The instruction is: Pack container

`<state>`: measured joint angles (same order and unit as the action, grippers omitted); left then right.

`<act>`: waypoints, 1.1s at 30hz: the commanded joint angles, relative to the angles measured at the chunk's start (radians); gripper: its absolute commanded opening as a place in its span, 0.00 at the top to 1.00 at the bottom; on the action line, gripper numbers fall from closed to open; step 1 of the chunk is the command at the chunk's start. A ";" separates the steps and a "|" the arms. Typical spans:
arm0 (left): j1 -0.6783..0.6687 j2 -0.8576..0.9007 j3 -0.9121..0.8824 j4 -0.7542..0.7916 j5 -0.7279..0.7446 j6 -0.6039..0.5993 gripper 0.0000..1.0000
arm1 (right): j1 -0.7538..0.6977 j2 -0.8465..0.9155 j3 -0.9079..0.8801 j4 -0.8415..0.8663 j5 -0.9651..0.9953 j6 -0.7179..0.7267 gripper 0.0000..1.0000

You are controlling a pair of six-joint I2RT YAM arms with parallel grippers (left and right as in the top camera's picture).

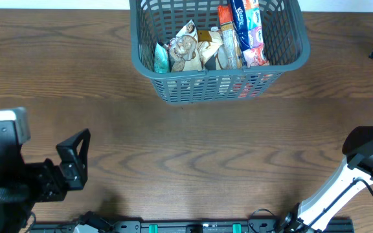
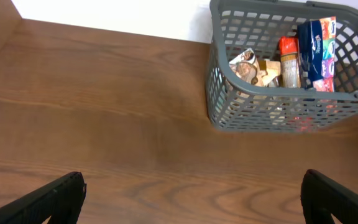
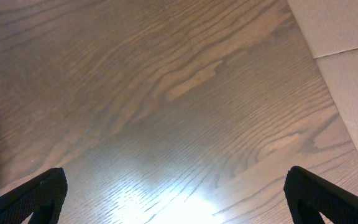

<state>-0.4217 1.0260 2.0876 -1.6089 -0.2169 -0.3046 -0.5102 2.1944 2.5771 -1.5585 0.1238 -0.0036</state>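
Left claw (image 2: 194, 200) is spread wide and holding nothing, high over the counter (image 1: 206, 149) at the near left. The container (image 1: 199, 87) sits at the far edge of the counter near the middle. It's ahead and to the right of that claw, well apart from it. Snack packets (image 1: 206, 48) are piled inside, several standing on end against the right wall. Right claw (image 3: 179, 199) is spread wide too, with only wood grain beneath it.

Surface (image 3: 166, 81): brown wood grain, filling most of the view.
Right hand (image 3: 178, 202): black fingertips (image 3: 33, 198) at both bottom corners, spread wide.
Glare (image 3: 160, 208): bright patch on the wood between them.
Upper right: pale panel (image 3: 347, 56) past the surface's edge.
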 commanded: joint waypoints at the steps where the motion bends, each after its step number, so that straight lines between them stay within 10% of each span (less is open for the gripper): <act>1: -0.003 0.005 -0.003 -0.066 -0.008 -0.048 0.02 | -0.014 -0.008 -0.002 -0.002 -0.001 0.014 0.01; 15: -0.003 0.005 -0.004 -0.080 0.006 -0.063 0.01 | -0.014 -0.008 -0.002 -0.002 -0.001 0.014 0.01; 26: 0.012 -0.005 -0.059 -0.050 0.006 0.142 0.01 | -0.014 -0.008 -0.002 -0.002 -0.001 0.014 0.01; 33: 0.101 -0.162 -0.249 0.227 0.102 0.328 0.01 | -0.014 -0.008 -0.002 -0.002 -0.001 0.014 0.01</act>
<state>-0.3489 0.9459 1.9053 -1.4452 -0.1883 -0.1181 -0.5102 2.1944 2.5771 -1.5585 0.1238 -0.0036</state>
